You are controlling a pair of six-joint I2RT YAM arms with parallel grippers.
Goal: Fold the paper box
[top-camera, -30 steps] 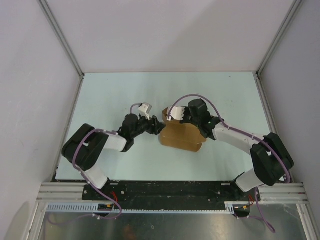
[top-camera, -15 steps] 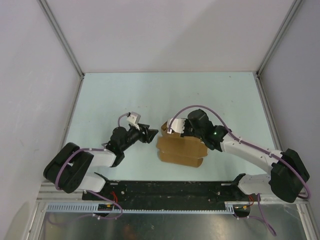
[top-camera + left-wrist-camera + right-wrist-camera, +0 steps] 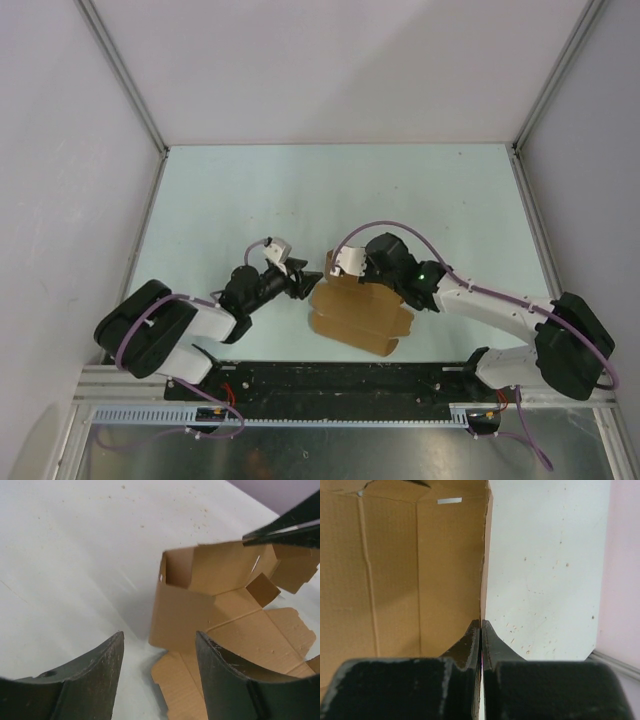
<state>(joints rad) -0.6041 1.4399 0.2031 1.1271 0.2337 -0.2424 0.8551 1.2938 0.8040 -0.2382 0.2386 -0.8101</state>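
One paper box [image 3: 365, 318] sits half-formed at lower centre of the top view; it looks light, thin and floppy, likely to crease, and is best taken by a wall edge near a fold; two grippers: the left gripper [image 3: 308, 283] hovers just beside it, fingers spread, empty; the right gripper [image 3: 342, 268] pinches its upright wall edge.

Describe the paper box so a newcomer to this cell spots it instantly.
On the pale green table, look near the front edge, at the middle. The paper box sits there, one wall pinched by the right tool, the open left tool just beside it. It is the only brown cardboard thing: half erected, flaps spread flat.
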